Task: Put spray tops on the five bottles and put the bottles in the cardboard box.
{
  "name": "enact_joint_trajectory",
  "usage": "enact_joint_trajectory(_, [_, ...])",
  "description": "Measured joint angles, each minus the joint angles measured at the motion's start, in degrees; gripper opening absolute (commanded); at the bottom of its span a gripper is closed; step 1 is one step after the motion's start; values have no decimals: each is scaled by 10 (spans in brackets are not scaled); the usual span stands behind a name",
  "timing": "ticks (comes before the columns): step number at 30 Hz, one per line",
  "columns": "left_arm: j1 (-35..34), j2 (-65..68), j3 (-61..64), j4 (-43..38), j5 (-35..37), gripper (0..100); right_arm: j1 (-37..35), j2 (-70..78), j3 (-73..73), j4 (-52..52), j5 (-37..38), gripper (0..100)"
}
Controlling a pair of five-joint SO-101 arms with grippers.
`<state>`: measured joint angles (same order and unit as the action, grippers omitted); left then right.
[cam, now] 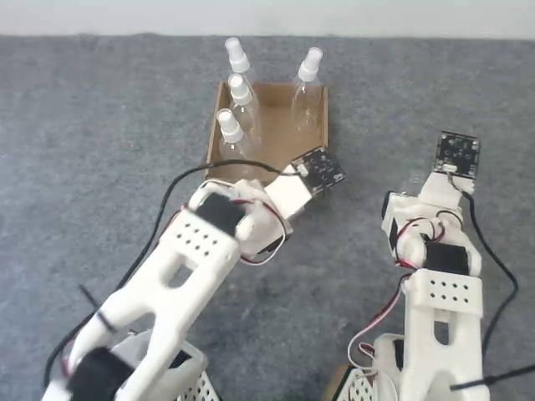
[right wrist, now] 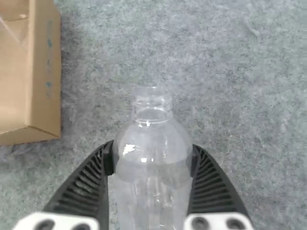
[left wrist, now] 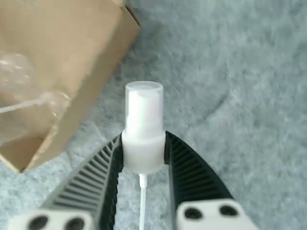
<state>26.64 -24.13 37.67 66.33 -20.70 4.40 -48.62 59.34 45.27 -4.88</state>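
Spray top clamped by left end effector.

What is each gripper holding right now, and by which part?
The left gripper holds a spray top by its collar. The right gripper holds an uncapped bottle around its upper body.

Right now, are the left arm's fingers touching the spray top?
Touching. The left wrist view shows both fingers squeezing the spray top, with no gap.
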Motion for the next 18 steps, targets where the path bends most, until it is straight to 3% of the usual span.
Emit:
enact_joint_trajectory(7, [0,-97,45,-36,44,13,-14,-21,4,14,0,37])
enact_joint_trajectory(18, [-31,-227,87,-62,120,13,-108,-236,122,28,48,37])
